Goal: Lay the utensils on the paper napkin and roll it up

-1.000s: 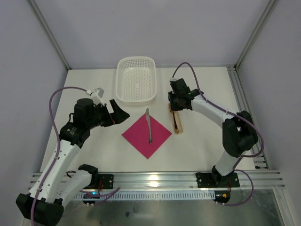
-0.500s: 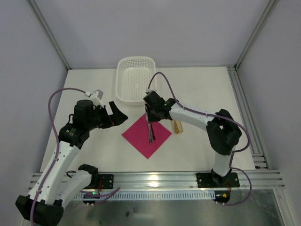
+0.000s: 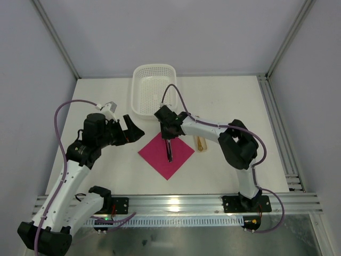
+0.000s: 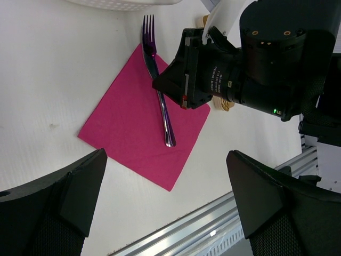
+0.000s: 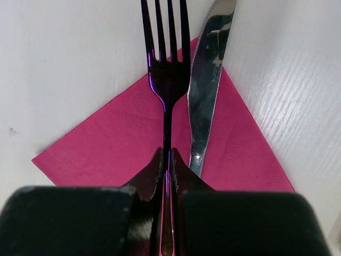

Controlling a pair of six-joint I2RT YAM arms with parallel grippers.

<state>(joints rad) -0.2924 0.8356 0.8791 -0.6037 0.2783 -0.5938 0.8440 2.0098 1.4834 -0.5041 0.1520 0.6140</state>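
The right hand [image 5: 166,161] is pressed together on the slim handle of a dark fork [image 5: 167,80], pinching it between both fingers. The fork runs straight out ahead of the fingertips. Its tines reach past the edge of the pink napkin [image 5: 106,144] and over the white table [image 5: 53,64]. Just beside the fork, on the right in the wrist view, a shiny knife [image 5: 205,90] lies along it on the napkin, its tip also beyond the napkin's edge. Whether the fork touches the napkin cannot be told. A white basket [image 3: 154,66] stands close by this hand. The left hand [image 3: 133,129] hovers spread, holding nothing, near one corner of the napkin but apart from it, with the fork and napkin ahead of its fingers.
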